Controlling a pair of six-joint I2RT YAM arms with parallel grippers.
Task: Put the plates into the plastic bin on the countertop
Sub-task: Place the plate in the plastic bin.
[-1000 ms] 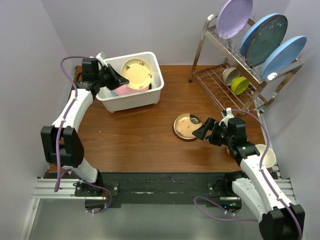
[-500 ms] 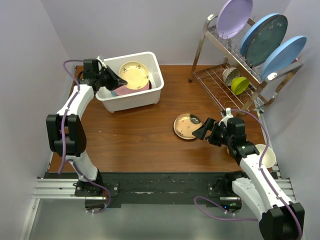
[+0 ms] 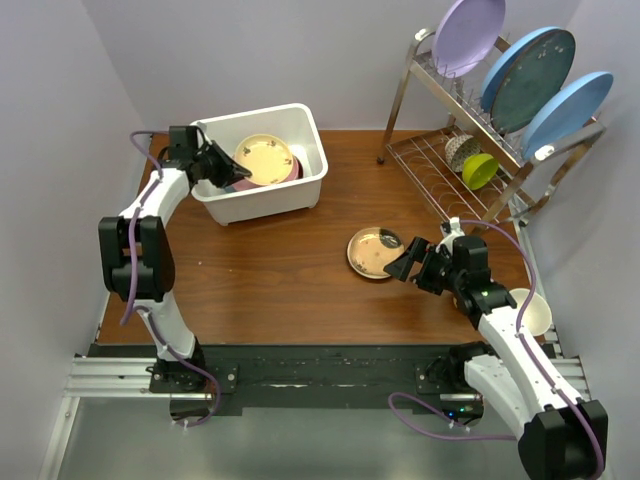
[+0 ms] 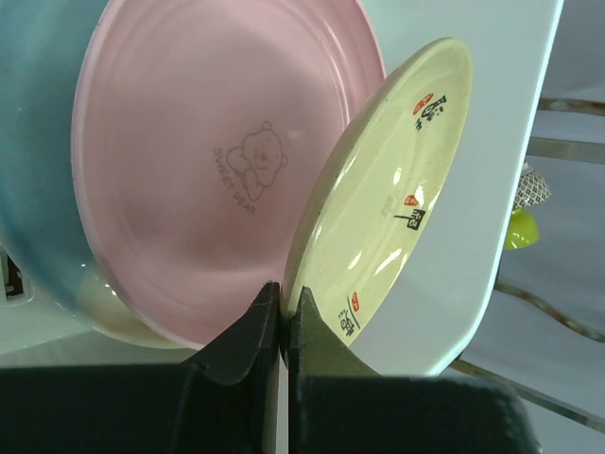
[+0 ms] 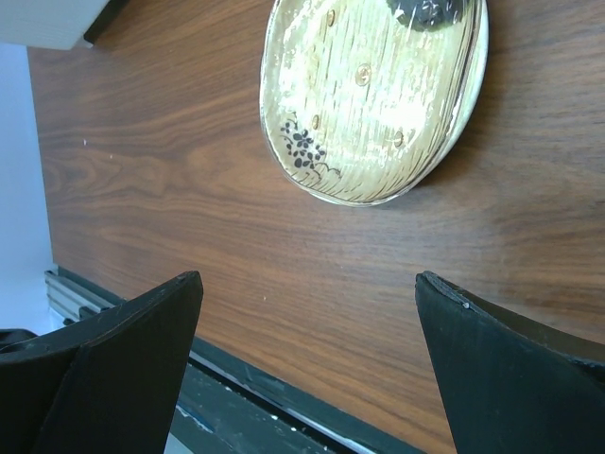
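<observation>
Sunk deeper into the plastic bin, our left gripper pinches the motif plate by its rim to stack it, while our right gripper gapes wide

A broad stretch of bare tabletop is lying open between the white bin and the tan plate. Inside the bin, the pink plate and the tilted cream plate, pinched at its rim by the left pincer, are taking up most of the room, leaving a slim gap beside the bin's wall. The right pincer, spread wide, is facing the tan plate with nothing between. The wire rack is blocking the far right corner.
</observation>
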